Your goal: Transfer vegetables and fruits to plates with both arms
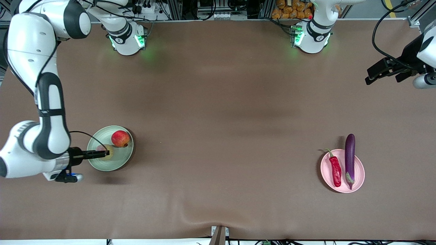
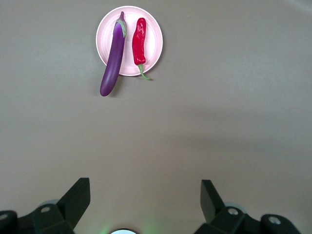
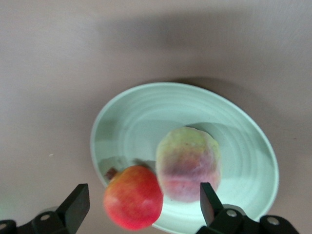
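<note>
- Brown cloth covers your desk (image 1: pixel 218 136), and both plates sit on it, one toward each arm's end.
- Your pale green plate (image 1: pixel 120 159) lies toward the right arm's end and holds the pomegranate (image 1: pixel 120 138) and the peach (image 1: pixel 108 152), touching or nearly so; the pomegranate is farther from the front camera.
- Your right claw (image 1: pixel 102 154) sits low over that plate, its fingers spread wide with the peach below them and the pomegranate just beside, gripping nothing.
- Your pale pink plate (image 1: pixel 359 172) lies toward the left arm's end; the red chili pepper (image 1: pixel 335 170) and the purple eggplant (image 1: pixel 349 158) lie side by side on it, the eggplant overhanging the rim.
- Your left claw (image 1: pixel 373 76) waits in the air over bare desk, well apart from the pink plate, fingers wide and empty.
</note>
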Controlling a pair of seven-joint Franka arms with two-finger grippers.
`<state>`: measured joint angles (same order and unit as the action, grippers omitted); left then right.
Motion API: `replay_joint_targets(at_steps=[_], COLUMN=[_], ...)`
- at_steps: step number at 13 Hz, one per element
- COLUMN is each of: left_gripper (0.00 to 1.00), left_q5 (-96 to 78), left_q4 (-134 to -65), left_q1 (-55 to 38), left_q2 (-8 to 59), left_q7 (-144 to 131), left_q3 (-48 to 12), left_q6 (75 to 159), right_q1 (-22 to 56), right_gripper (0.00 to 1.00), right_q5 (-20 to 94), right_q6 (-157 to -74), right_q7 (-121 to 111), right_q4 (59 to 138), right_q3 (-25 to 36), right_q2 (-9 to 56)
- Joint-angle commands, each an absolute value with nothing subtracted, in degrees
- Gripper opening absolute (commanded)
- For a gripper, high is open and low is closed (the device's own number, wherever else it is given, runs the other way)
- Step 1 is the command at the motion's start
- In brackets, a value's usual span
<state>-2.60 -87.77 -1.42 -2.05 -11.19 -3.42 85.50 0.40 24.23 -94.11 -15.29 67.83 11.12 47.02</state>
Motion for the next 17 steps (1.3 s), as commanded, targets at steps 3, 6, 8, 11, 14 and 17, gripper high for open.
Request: replay_joint_targets(at_steps=[3, 6, 8, 11, 14, 17], left_gripper=[1.0, 1.0, 1.0, 1.0, 1.0, 1.0], left_q5=[-2.11, -2.11, 0.42, 1.32, 1.32, 1.32], left_q4=[-96.95, -95.63, -95.27, -95.19, -93.43, -93.43], left_q1=[-0.88, -0.97, -1.4, -1.32, -1.06, -0.97], left_q2=[-9.49, -8.88, -8.7, -8.7, -8.53, -8.61], left_q7=[-11.34, -11.78, -11.78, -11.69, -10.99, -10.38], left_q3=[-3.69, -3.6, -3.78, -4.83, -4.75, -4.75], left_q6=[92.2, 91.41, 90.09, 88.86, 86.67, 86.22], right_q1=[-2.54, -2.29, 1.65, 3.42, 3.51, 3.08], right_gripper=[1.0, 1.0, 1.0, 1.0, 1.0, 1.0], right_q5=[21.71, 16.65, 5.77, 3.52, 2.56, 0.09], right_q6=[-80.79, -77.53, -76.3, -71.63, -73.63, -83.65], right_q7=[-16.35, -16.08, -16.52, -16.61, -19.05, -24.34], right_q4=[52.48, 52.56, 52.65, 55.09, 63.51, 81.07], right_q3=[11.16, 12.39, 11.87, 11.78, 11.95, 11.95], right_q2=[44.49, 35.72, 30.96, 23.67, 16.2, 4.43])
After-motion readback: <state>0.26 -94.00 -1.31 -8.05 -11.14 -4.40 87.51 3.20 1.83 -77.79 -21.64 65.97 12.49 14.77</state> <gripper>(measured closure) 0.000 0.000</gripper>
